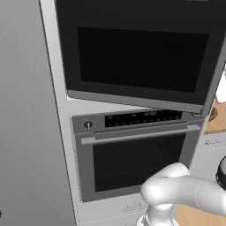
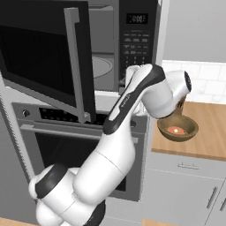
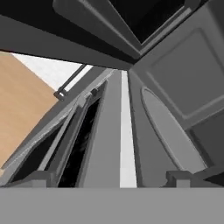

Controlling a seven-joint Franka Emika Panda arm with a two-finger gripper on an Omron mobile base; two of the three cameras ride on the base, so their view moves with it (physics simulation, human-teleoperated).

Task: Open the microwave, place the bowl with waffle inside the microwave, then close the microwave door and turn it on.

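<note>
The microwave (image 2: 132, 39) is built in above the oven, and its door (image 1: 141, 57) stands partly open, with the grey bar handle (image 2: 75, 57) on its free edge. Inside lies the round turntable (image 2: 102, 66). The olive-brown bowl (image 2: 177, 128) with reddish food sits on the wooden counter to the right, apart from the arm. My gripper (image 3: 109, 179) is open with nothing between its fingertips (image 3: 41, 177). It sits at the lower front of the microwave opening, looking in at the turntable (image 3: 170, 131) and up along the open door (image 3: 140, 17).
The grey-framed oven (image 1: 132, 159) with its horizontal handle and round knob sits right under the microwave. The wooden counter (image 2: 207, 132) runs to the right over grey drawers, with white wall tile behind. A tall grey panel (image 1: 26, 132) fills the left.
</note>
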